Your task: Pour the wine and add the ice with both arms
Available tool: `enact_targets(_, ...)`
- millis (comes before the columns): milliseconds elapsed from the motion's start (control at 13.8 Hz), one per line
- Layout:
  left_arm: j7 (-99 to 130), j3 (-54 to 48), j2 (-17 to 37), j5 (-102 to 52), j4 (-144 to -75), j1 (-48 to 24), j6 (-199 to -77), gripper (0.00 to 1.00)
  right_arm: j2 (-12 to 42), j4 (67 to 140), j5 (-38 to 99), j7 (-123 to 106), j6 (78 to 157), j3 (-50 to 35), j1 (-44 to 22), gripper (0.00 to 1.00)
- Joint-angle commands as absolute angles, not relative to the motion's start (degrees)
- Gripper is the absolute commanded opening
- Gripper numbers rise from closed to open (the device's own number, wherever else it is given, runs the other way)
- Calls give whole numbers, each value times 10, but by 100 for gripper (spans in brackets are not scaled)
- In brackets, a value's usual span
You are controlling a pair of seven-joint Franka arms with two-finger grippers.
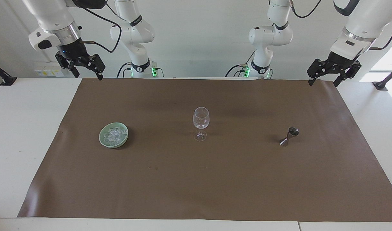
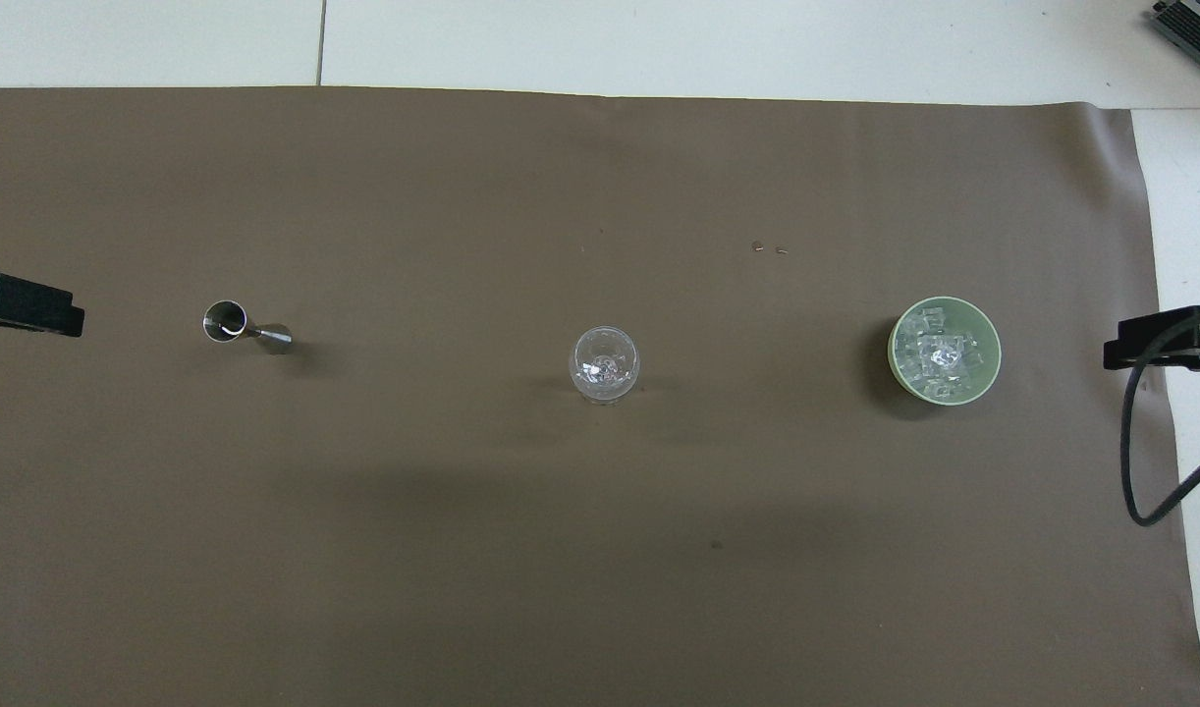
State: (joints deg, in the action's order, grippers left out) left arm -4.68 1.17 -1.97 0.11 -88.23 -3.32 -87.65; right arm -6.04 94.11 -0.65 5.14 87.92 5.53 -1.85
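L gripper (image 1: 322,78) up in the air over the mat at the L arm's end, about midway between robot side and far side, fingers spread wide, nothing in them. R gripper (image 1: 88,72) likewise raised over the mat at the R arm's end, about midway between robot side and far side, fingers apart, empty. Both arms wait; overhead only their tips show at the frame's sides, approx 9 and 3 o'clock.

Brown mat (image 2: 600,550) covers most of the white table (image 1: 26,134).

Mid-table, three things in a row across, well apart, all roughly same distance from robots:
- Jigger (image 2: 246,328), steel, double cone, toward L arm's end. Stands upright, long axis vertical, open mouth up. Overhead: approx 9 o'clock from the glass.
- Wine glass (image 1: 200,123) at centre, upright on its foot, stem vertical, bowl opening up. Clear; can't tell if any liquid inside.
- Green bowl (image 2: 991,339) toward R arm's end, approx 3 o'clock from the glass overhead. Sits flat, mouth up.
- Ice (image 2: 939,355): clear cubes heaped in the bowl, none on the mat.

Farther out: two tiny specks (image 2: 768,247) on the mat, approx 1 o'clock from the glass overhead.
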Motion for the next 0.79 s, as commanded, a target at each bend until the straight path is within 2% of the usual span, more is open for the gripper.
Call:
enact_targets(0,-55,11,-11,-1,-867,-31,-860,100,-69,950,6,33,881,53,-12,100)
enact_targets(289,-55,11,-13,-19,-868,-28,-860,100,-69,950,6,33,881,53,-12,100)
enact_targets(722,-56,11,-29,-19,-910,-35,-890,100,-69,950,7,33,881,53,-12,100)
